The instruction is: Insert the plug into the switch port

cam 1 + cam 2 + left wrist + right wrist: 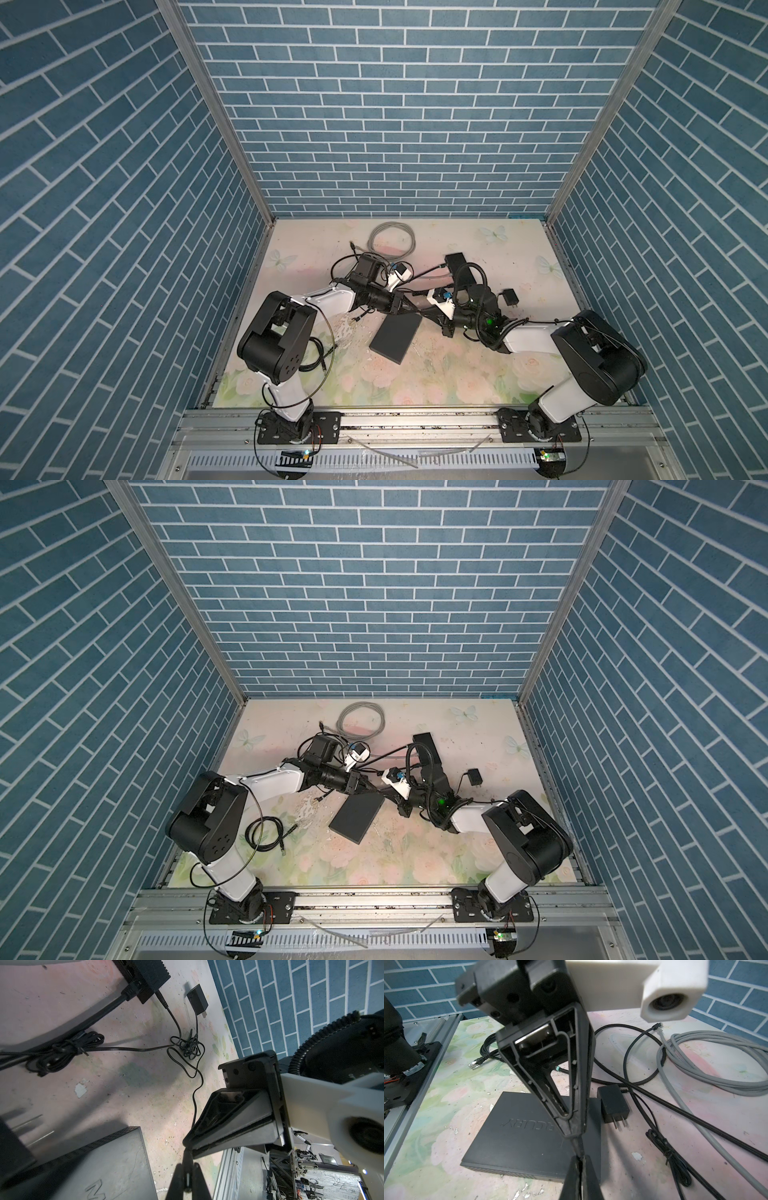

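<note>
Grips the thin black barrel plug [187, 1155] in mid-air, near a corner of the flat black metal switch box [395, 337]. Pinches it tip to tip: left gripper [187, 1167] on one end, right gripper [580, 1157] on the other, jaws pressed tight. Nearby, a black wall adapter [510, 297]; well apart, a coiled grey cable [726, 1086].

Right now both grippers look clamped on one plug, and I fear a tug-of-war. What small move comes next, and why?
Probably open the right gripper. It and the left gripper meet tip to tip, both shut on the thin black plug, so neither arm can carry it to a port until one lets go.
</note>
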Available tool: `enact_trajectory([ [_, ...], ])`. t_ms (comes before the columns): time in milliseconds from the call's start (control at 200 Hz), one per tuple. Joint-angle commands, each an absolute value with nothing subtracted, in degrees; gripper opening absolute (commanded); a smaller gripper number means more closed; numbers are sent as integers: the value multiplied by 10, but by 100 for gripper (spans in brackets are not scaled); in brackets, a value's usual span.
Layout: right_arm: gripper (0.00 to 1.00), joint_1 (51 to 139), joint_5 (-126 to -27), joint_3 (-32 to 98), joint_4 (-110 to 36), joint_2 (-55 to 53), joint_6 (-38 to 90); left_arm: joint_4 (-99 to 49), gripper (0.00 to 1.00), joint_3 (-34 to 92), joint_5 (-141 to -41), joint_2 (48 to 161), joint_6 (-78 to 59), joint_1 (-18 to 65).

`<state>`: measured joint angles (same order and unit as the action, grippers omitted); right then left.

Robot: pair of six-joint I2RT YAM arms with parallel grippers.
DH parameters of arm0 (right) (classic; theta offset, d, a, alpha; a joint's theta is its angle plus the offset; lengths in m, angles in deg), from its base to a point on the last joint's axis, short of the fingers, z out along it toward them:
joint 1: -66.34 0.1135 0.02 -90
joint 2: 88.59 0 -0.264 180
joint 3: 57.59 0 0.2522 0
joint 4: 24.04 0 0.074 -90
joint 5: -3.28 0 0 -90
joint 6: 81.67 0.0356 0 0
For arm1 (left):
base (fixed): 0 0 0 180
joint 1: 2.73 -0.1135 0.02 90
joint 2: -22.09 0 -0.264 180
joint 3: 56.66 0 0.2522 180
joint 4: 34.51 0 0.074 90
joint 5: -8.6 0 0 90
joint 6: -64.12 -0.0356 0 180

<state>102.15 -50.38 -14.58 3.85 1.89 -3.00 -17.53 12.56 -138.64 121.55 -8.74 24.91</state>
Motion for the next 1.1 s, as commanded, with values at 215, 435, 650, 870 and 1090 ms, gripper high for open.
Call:
enact_trajectory([
  [215, 21, 1020, -510, -122, 48, 38, -12, -194, 2, 129, -1428, 1217, -79, 255],
  [435, 25, 1024, -525, -116, 59, 42, -12, -192, 2, 130, -1428, 1219, -80, 254],
  [650, 26, 1024, -503, -134, 79, 27, -15, -185, 2, 126, -1417, 1218, -80, 245],
  [870, 27, 1024, -503, -141, 82, 20, -15, -188, 2, 126, -1416, 1222, -77, 241],
  [1090, 16, 1024, -503, -141, 88, 22, -15, -190, 2, 121, -1415, 1220, -76, 239],
])
